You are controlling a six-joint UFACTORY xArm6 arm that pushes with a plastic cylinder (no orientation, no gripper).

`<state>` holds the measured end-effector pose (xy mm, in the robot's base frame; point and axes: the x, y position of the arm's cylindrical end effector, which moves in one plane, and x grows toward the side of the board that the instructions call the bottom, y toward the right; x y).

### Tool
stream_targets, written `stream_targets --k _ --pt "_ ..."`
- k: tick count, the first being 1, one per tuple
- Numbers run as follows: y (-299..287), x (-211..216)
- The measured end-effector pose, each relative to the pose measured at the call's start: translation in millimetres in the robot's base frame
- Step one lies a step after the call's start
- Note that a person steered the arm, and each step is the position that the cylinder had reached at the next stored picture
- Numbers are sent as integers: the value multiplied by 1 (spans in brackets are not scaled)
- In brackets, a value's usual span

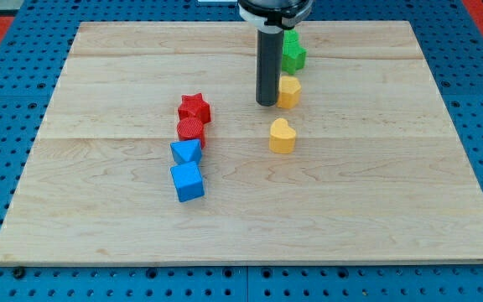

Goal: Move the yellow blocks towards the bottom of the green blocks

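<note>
Our tip (267, 103) touches the left side of one yellow block (289, 91), just below the green blocks (293, 52). The yellow heart block (282, 136) lies lower on the counter (376, 184). We carry no jaws.

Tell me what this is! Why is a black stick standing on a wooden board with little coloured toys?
The stick is the end of a robot arm. It has no hand; my tip slides over the wooden board and pushes blocks, holding nothing. One camera looks down from in front. My tip sits just left of a yellow block, below a green block. A yellow heart lies nearer us. At the left: a red star, a red cylinder, a blue triangle and a blue cube.
</note>
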<state>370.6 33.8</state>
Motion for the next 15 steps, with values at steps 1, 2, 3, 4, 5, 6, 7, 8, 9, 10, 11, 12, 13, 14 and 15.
stream_targets --k 1,2,3,4,5,6,7,8,9,10,11,12,13,14,15 --pt "0 0" --pt "0 7" --pt "0 69" --pt "-1 81" --pt "-3 81" --pt "-13 104" --pt "-13 150" --pt "-8 170" --pt "17 164" --pt "19 149" --pt "22 131" --pt "22 107" --pt "22 82" --pt "22 61" --pt "23 60"
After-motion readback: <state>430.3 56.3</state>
